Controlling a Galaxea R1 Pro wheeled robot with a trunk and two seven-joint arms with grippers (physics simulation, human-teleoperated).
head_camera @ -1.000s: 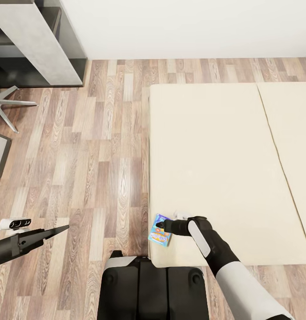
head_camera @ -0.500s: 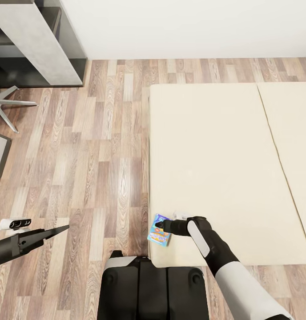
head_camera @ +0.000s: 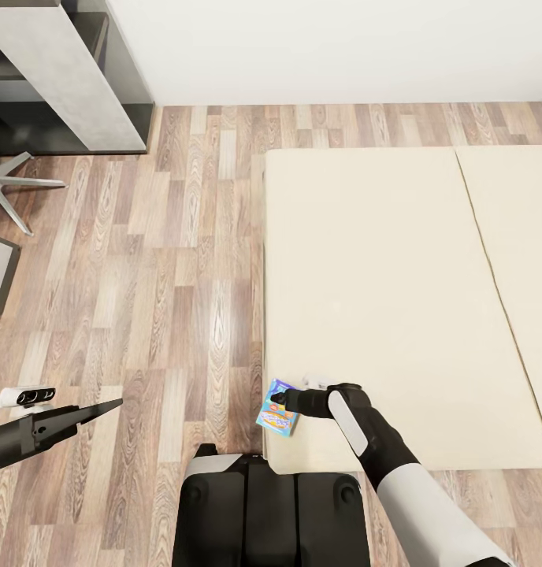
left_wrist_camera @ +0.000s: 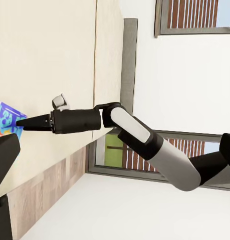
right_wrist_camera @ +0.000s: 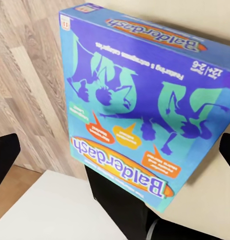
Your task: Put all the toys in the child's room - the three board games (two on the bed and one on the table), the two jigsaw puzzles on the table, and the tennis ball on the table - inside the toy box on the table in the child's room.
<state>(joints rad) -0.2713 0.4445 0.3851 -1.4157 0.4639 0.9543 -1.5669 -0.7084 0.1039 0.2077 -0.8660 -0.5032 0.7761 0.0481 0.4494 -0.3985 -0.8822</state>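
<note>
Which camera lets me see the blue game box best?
The right wrist view: the game box is big there, and its name, Balderdash, is readable. In the head view it is small at the bed corner by the right gripper. The left wrist view catches just a corner.

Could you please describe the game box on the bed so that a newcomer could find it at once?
Start at the cream bed beside the wood floor. At its near corner, by the robot's base, the right pincer is at a small flat box. It is the one colourful thing there: blue, with purple and teal figures and an orange "Balderdash" banner.
</note>
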